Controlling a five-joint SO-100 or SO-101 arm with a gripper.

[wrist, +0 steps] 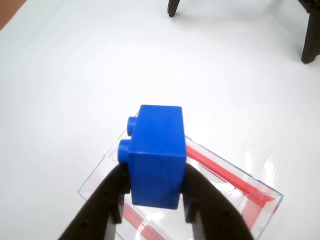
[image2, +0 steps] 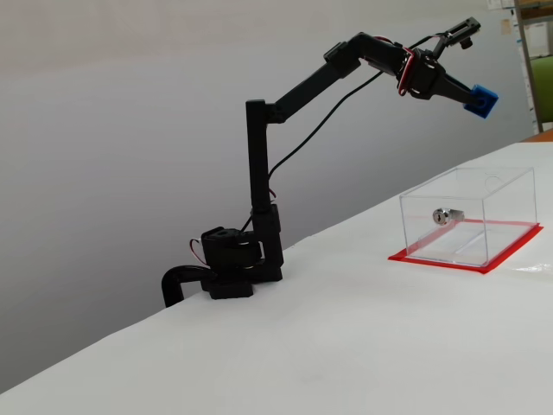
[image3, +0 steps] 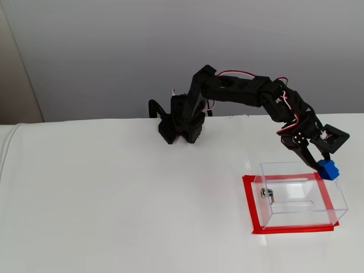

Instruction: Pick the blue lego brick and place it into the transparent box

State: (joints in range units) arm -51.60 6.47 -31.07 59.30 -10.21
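My gripper (wrist: 152, 192) is shut on the blue lego brick (wrist: 156, 155), its two black fingers pressing the brick's sides and the studs pointing left in the wrist view. In a fixed view the brick (image2: 479, 100) hangs high in the air above the transparent box (image2: 471, 216), held by the gripper (image2: 471, 97). Seen from the other fixed view, the brick (image3: 328, 169) sits over the box's far right corner. The box (image3: 298, 193) is clear with a red base rim and a silver lock cylinder (image3: 266, 194) on its left wall. Part of the box (wrist: 235, 185) shows below the brick.
The arm's black base (image3: 182, 122) is clamped at the table's far edge. Two dark legs (wrist: 311, 35) of some stand rise at the top of the wrist view. White tabletop (image3: 114, 199) spreads around the box.
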